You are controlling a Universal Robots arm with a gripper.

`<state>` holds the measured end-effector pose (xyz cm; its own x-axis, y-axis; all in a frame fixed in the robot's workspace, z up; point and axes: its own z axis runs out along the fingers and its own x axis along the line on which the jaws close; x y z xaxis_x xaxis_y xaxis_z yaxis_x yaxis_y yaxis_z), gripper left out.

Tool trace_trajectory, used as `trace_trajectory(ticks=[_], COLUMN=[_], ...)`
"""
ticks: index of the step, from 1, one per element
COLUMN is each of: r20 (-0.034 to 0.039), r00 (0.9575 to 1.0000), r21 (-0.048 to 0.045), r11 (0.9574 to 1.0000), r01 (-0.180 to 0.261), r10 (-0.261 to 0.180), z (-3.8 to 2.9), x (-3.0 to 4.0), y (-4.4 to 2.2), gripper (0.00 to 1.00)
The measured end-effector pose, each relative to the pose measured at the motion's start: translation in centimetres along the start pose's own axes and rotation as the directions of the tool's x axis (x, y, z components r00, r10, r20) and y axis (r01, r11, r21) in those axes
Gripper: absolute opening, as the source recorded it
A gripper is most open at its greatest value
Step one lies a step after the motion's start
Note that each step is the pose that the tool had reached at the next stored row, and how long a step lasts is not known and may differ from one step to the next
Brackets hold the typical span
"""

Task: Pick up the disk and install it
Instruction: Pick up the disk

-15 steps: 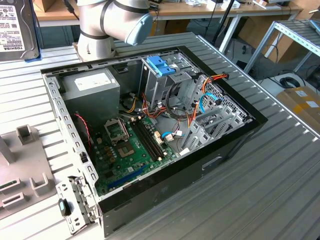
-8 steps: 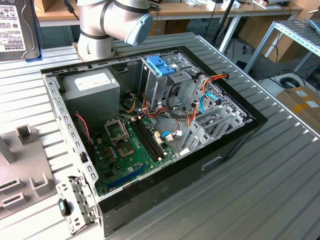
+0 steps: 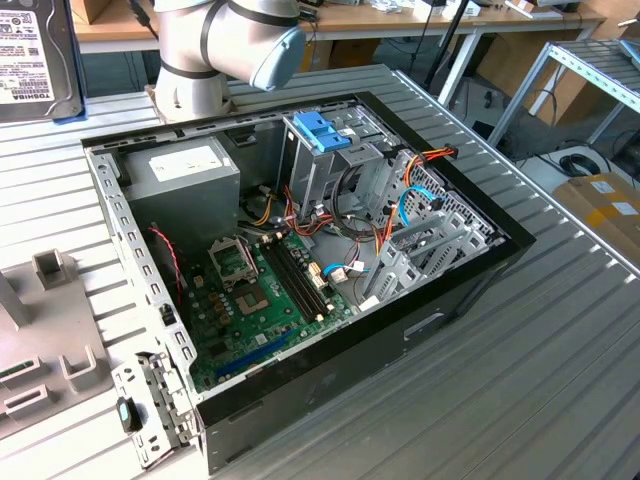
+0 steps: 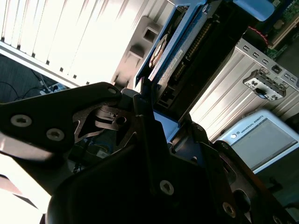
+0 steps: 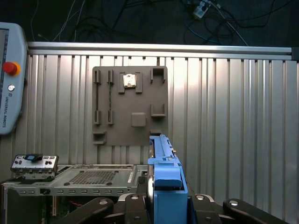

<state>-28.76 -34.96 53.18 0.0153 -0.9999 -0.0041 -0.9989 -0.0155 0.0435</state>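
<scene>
Blue-railed disk [image 5: 164, 177] clamped edge-on in pincer [image 5: 166, 207], bottom centre of first wrist view; long axis points straight out from pincer; open computer case [image 5: 70, 186] lower left.

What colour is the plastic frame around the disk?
Bright blue. It shows best on the disk in the first wrist view.

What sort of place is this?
Probably a robotics lab or workshop: a robot arm whose tool grips the disk, an opened computer case on a ribbed metal table, and workbenches behind.
</scene>
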Motion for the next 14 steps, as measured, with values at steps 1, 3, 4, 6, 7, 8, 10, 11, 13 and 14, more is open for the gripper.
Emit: trace_trajectory(ticks=[1,3,4,6,7,8,10,11,13,14], r20=[0.0001,0.0001,0.0001,0.0000,0.0000,0.0000,0.0000,0.0000,-0.0001,0.0000], r00=[1.0000,1.0000,1.0000,1.0000,1.0000,1.0000,1.0000,1.0000,1.0000,1.0000], r21=[0.0000,0.0000,0.0000,0.0000,0.0000,0.0000,0.0000,0.0000,-0.0001,-0.0001], r11=[1.0000,1.0000,1.0000,1.0000,1.0000,1.0000,1.0000,1.0000,1.0000,1.0000], r01=[0.000,0.000,0.000,0.000,0.000,0.000,0.000,0.000,0.000,0.000], r10=[0.000,0.000,0.000,0.000,0.000,0.000,0.000,0.000,0.000,0.000], z=[0.00,0.00,0.00,0.00,-0.01,-0.01,-0.01,-0.01,-0.02,-0.02], x=[0.00,0.00,0.00,0.00,0.01,0.01,0.01,0.02,0.02,0.02], y=[-0.03,-0.08,-0.12,-0.16,-0.19,-0.22,-0.25,-0.28,-0.39,-0.44], gripper=[0.37,0.37,0.37,0.37,0.37,0.37,0.37,0.37,0.37,0.37])
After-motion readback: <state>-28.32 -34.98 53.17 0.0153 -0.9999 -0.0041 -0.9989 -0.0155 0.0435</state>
